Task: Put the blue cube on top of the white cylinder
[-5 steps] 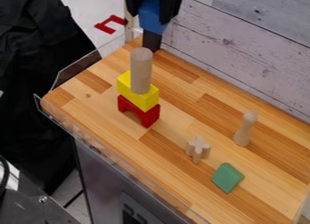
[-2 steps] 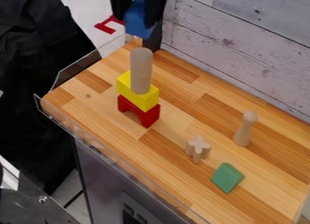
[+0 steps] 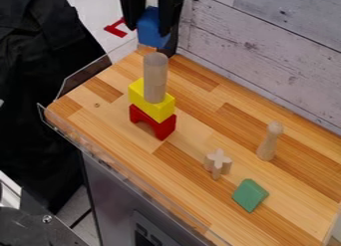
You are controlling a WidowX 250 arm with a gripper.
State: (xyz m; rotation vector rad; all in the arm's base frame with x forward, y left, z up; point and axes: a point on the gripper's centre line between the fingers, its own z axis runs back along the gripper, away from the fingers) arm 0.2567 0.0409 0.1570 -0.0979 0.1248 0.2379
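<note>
From where I stand, the gripper (image 3: 150,30) hangs in the upper left of the frame, pinching the blue cube (image 3: 153,32) between its two fingers. The cube appears just above the cylinder (image 3: 155,78) in the frame, a slim gap between their outlines; whether it is squarely over the top, I cannot tell. The cylinder is upright on a yellow block (image 3: 160,111), which rests on a red arch (image 3: 160,129). Bare wood separates this stack from the table's (image 3: 103,120) front edge, lower left, and from the plank wall (image 3: 266,56), upper right. A clear guard (image 3: 79,79) rises at the left corner. Well apart, right of centre, stand a peg (image 3: 268,141) and, nearer the front edge, a cross (image 3: 217,163) and a green block (image 3: 250,195).
</note>
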